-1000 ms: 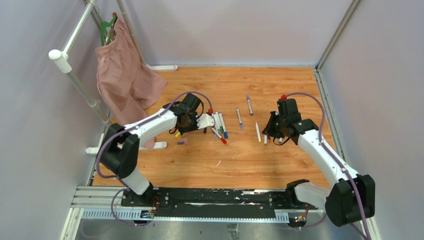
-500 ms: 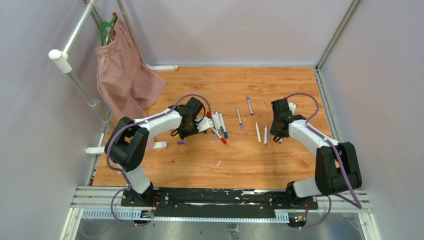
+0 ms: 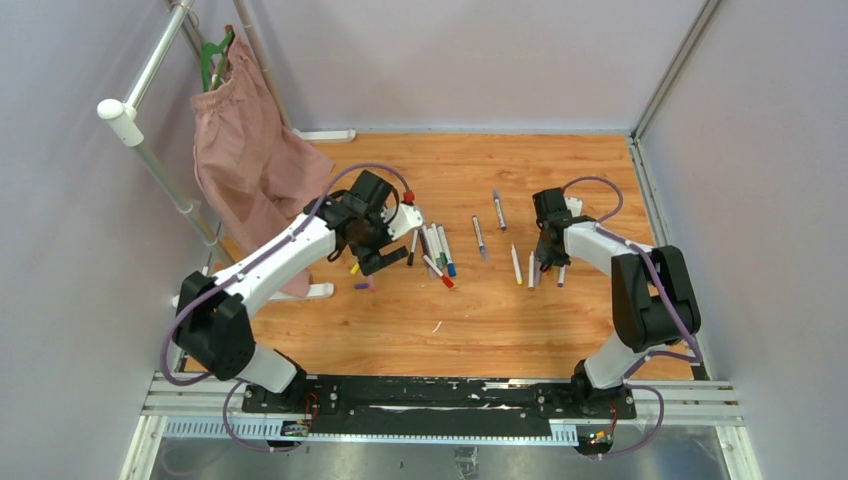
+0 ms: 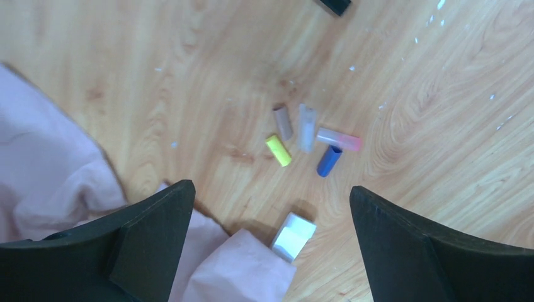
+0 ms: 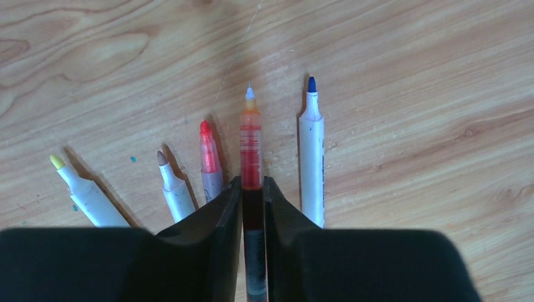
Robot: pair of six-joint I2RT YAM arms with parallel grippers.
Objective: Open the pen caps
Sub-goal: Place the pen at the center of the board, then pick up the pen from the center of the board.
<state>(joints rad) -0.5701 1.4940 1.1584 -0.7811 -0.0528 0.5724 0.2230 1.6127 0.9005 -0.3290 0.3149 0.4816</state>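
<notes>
While left fingers (image 4: pixel 151 245) gape above loose pen caps (image 4: pixel 306 129), right fingers (image 5: pixel 211 242) grip an orange pen (image 5: pixel 250 148).

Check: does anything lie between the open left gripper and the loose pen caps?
Nothing visible does: only bare tabletop separates the left gripper from the pen caps; the pink cloth lies off to one side.

Surface (image 3: pixel 480 330): light wood, grain showing.
Left part: five loose pen caps (image 4: pixel 306 128) in a close cluster (yellow, brown, clear, pink, blue), with a white rack foot (image 4: pixel 293 235) just beside them.
Middle: a bunch of pens (image 3: pixel 437 250) with coloured ends, lying close together; two more pens (image 3: pixel 498 210) lie apart, farther back.
Right part: uncapped pens (image 5: pixel 312 163) in a row — tips yellow, brown, red, blue — with an orange pen (image 5: pixel 250 138) among them.
Scattered: tiny white flecks (image 4: pixel 434 12).
</notes>
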